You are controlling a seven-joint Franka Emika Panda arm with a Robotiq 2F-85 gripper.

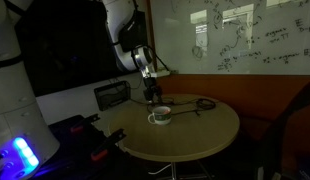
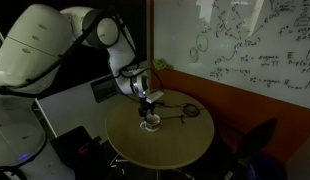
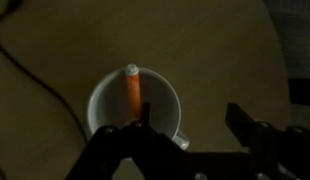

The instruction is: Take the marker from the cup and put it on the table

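Observation:
A short white cup stands on the round tan table. The orange marker leans inside it, tip up at the far rim. My gripper is open and empty just above the cup. One finger hangs over the cup's inside next to the marker, the other outside its rim over bare table. In both exterior views the gripper hangs straight over the cup, near the back of the table.
A black looped cable lies on the table beside the cup and also crosses the wrist view. A dark box stands behind the table. A chair stands at the table's side.

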